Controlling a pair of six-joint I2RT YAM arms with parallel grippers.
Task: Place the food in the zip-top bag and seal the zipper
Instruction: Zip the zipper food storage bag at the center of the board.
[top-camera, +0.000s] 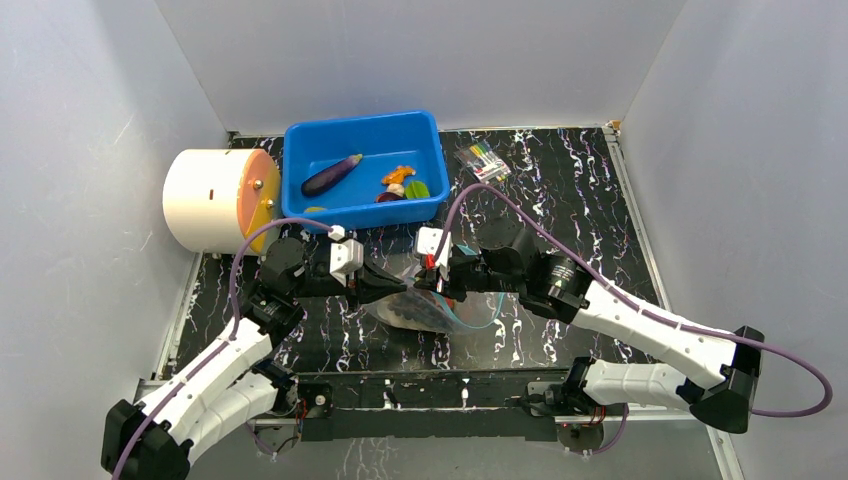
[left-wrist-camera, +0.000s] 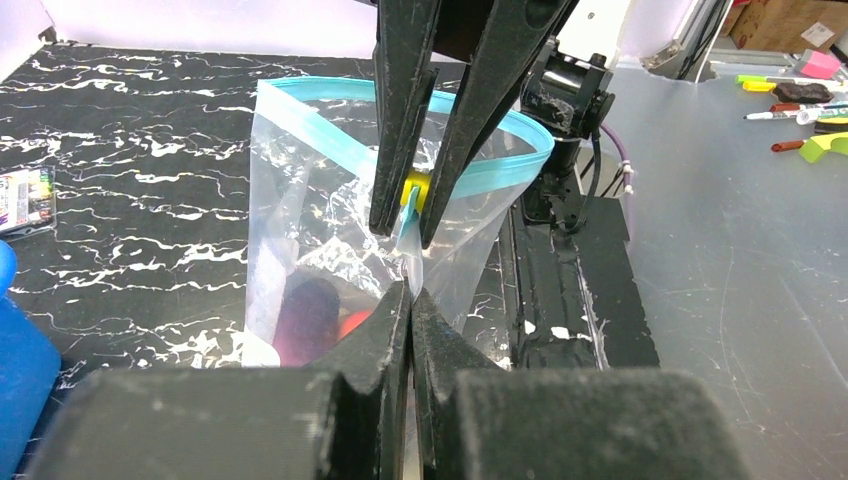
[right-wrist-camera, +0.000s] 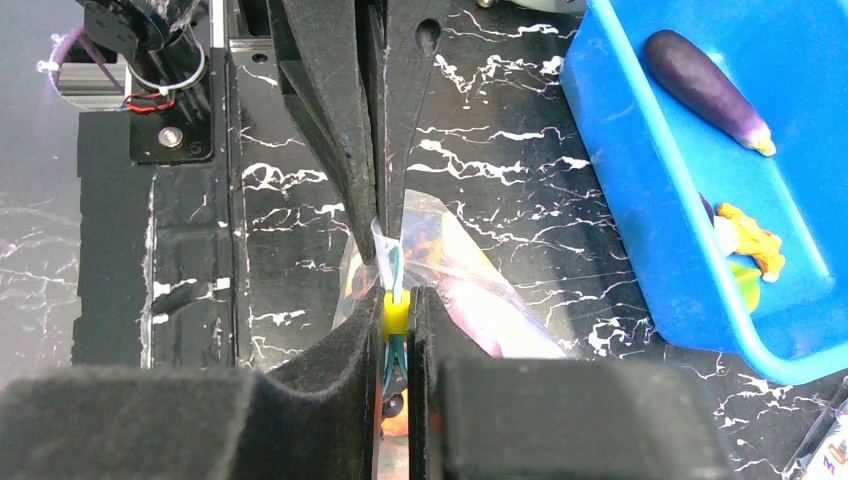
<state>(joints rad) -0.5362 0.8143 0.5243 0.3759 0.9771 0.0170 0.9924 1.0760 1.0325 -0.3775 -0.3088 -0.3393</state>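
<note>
1. Left gripper (left-wrist-camera: 410, 300), own wrist view: fingers pressed together on the clear film of the zip-top bag (left-wrist-camera: 300, 200), at the edge just below the mouth.
2. Right gripper (right-wrist-camera: 397, 300): pads nipped on the zipper (left-wrist-camera: 310, 118) at a yellow slider (right-wrist-camera: 396, 314). Tips of both tools face each other, almost touching.
3. Bag posn: held up between the two tools at front-centre of the table (top-camera: 560, 200), ahead of the arm bases, lower part sagging toward the table. Beyond the slider the teal strip forms an open loop, so the mouth gapes.
4. Contents: dark purple piece (left-wrist-camera: 305, 315) and orange piece (left-wrist-camera: 355, 322) low in the bag.
5. Far edge: blue bin (top-camera: 300, 170) sits near, behind both wrists. It holds the eggplant (top-camera: 332, 174), an orange-yellow toy (top-camera: 398, 176) and a green slice (top-camera: 417, 188).
6. Left edge: white drum (top-camera: 205, 200) w/ orange face lies just beside the bin, near the left elbow; clearance tight there.
7. Right side: marker packet (top-camera: 482, 160) near the bin's right corner. Open tabletop beyond the right forearm.
8. Surface: black w/ white veining, metal rail at the borders. Pale grey walls on three sides.
</note>
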